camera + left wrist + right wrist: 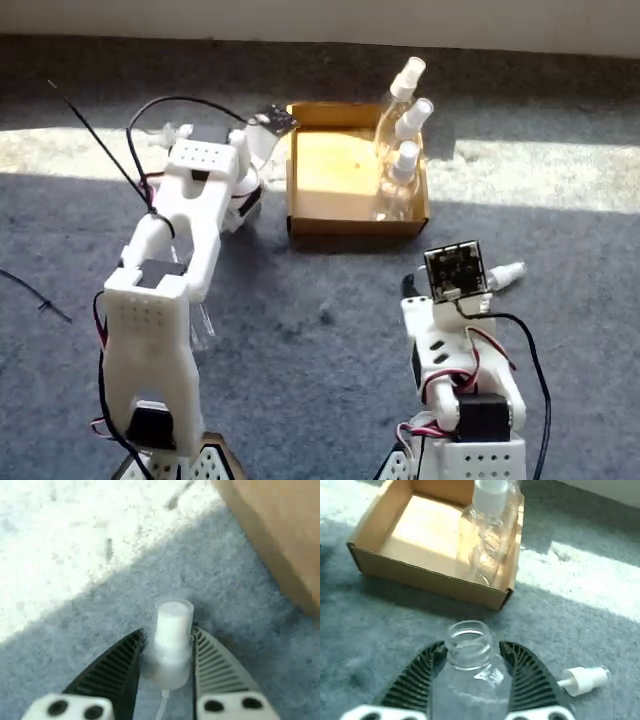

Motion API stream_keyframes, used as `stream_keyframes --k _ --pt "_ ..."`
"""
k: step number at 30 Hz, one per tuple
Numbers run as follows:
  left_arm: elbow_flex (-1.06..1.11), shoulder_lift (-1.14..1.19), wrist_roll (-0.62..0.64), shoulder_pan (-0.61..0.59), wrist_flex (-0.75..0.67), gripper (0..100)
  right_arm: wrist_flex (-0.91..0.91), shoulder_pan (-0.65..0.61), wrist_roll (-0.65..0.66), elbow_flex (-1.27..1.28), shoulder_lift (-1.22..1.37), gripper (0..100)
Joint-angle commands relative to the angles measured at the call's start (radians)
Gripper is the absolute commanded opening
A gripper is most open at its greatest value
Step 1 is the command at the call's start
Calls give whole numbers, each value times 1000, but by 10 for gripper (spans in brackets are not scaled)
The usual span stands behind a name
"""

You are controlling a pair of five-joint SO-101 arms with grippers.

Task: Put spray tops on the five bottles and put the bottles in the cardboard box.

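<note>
Three capped bottles [400, 160] stood in the cardboard box [350, 226]. Near it, the left gripper [166, 631] pinched a spray top [172, 625], the right gripper [472, 646] an uncapped bottle [468, 652]. Two bottles apparently remained.

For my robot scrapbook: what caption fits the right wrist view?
The right arm's fingers hold a topless bottle near the cardboard box, a loose spray top lying on the carpet nearby.
</note>
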Motion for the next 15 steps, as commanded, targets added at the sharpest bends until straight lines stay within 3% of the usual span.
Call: stream_keyframes --k 1,6,15 --pt "-99 -234 66 -48 100 11 1 -142 -21 -94 -1 5" --pt "-150 -469 152 -71 104 14 -24 -268 -25 -128 1 5" --pt "-153 -848 331 -44 103 14 -174 -346 -28 -120 1 5"
